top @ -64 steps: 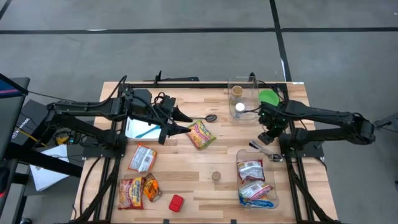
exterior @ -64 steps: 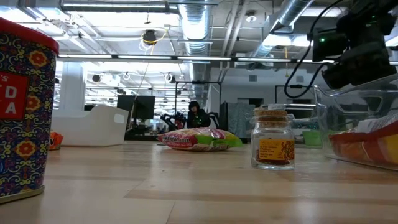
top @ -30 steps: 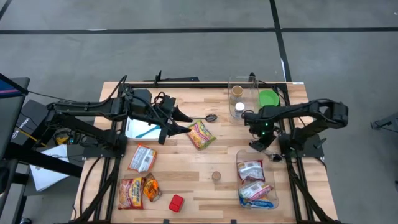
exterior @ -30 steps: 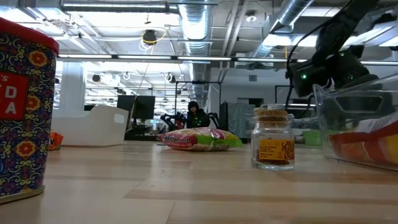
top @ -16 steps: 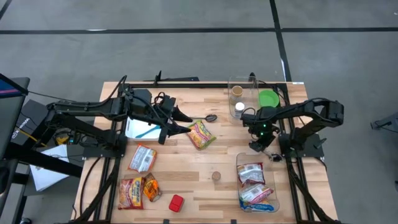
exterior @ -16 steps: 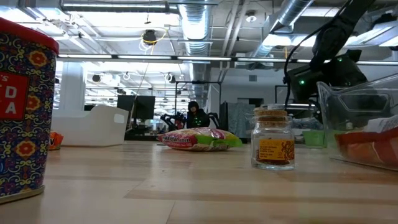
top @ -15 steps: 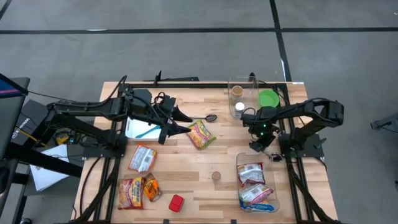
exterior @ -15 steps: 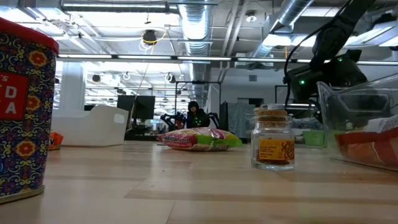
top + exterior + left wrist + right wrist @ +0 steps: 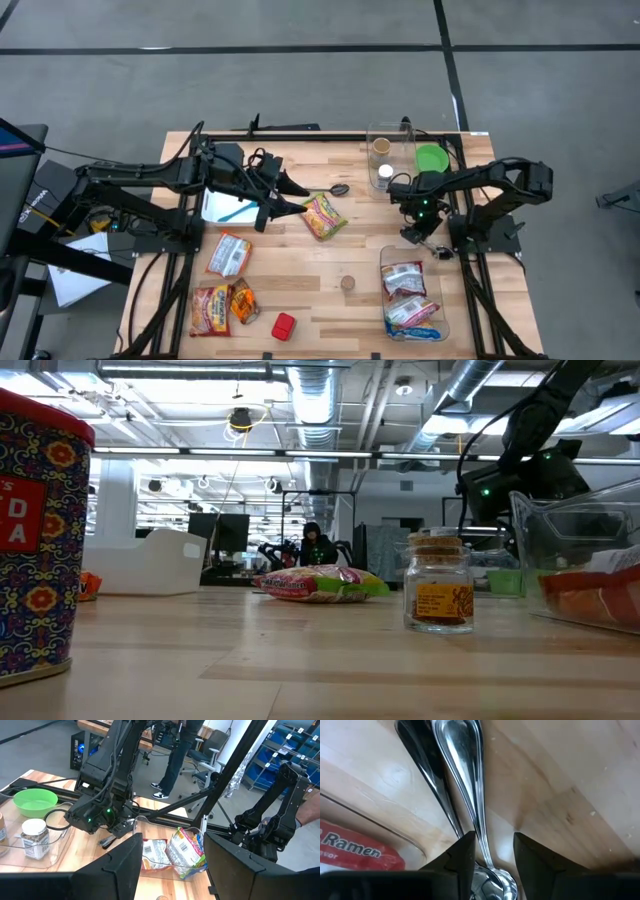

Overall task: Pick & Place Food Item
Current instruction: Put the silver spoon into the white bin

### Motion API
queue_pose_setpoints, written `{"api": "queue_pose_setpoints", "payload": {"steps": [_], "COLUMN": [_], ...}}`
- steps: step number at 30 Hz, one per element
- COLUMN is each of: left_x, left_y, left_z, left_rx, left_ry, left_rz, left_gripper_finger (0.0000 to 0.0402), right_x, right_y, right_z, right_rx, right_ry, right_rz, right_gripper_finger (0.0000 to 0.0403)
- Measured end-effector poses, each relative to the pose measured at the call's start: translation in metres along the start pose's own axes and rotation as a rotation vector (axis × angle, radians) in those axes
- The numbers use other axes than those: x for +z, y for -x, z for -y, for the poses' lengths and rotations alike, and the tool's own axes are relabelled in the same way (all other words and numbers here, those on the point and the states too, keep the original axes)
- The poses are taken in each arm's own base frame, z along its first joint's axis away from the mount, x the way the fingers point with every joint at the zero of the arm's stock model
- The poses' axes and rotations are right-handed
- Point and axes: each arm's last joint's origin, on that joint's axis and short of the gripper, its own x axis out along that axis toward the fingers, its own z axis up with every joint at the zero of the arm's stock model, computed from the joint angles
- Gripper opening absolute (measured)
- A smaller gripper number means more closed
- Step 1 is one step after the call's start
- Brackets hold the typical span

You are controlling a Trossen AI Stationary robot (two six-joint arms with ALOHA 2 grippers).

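Observation:
Food packets lie flat on the wooden table: a yellow-pink one (image 9: 324, 215) mid-table, and three more (image 9: 229, 253) (image 9: 210, 308) (image 9: 243, 300) at the near left. Other packets (image 9: 403, 280) lie in a clear bin (image 9: 440, 300) at the near right. My right gripper (image 9: 418, 236) (image 9: 493, 840) points steeply down, open, over two silver spoons (image 9: 465, 770) that lie on the table by the bin's far rim. My left gripper (image 9: 292, 196) (image 9: 172, 865) hangs open above the table's middle with nothing between its fingers. My right gripper comes from above, slanting. One finger (image 9: 462, 860) stands on each side of the spoons' necks (image 9: 479, 827), just above the bowls. The fingers straddle the spoons, which rest flat on the table. Whether a finger touches them, I cannot tell.
A clear container (image 9: 390, 160) with jars and a green bowl (image 9: 433, 157) stand at the far right. A black spoon (image 9: 338, 189), a small jar (image 9: 347, 284), a red can (image 9: 284, 326) and a white tray (image 9: 225, 208) share the table. A person stands beyond it (image 9: 175, 750).
The clear bin with its packets has slid a little toward the table's near edge. My right gripper has stayed over the spoons.

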Motion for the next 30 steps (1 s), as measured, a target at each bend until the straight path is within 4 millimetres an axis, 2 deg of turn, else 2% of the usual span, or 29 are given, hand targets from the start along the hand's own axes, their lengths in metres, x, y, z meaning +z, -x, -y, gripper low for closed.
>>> {"api": "queue_pose_setpoints", "payload": {"steps": [19, 30], "left_x": [-0.0001, 0.0], "left_y": [0.0, 0.0], "left_z": [-0.0001, 0.0], "left_rx": [0.0, 0.0], "left_ry": [0.0, 0.0], "left_rz": [0.0, 0.0], "left_gripper_finger": [0.0204, 0.0204], "right_x": [0.0005, -0.0036], "right_y": [0.0001, -0.0025], "right_z": [0.0021, -0.0044], "right_rx": [-0.068, -0.018], "right_ry": [-0.061, -0.034], "right_rz": [0.029, -0.012], "right_gripper_finger": [0.0127, 0.0127]}}
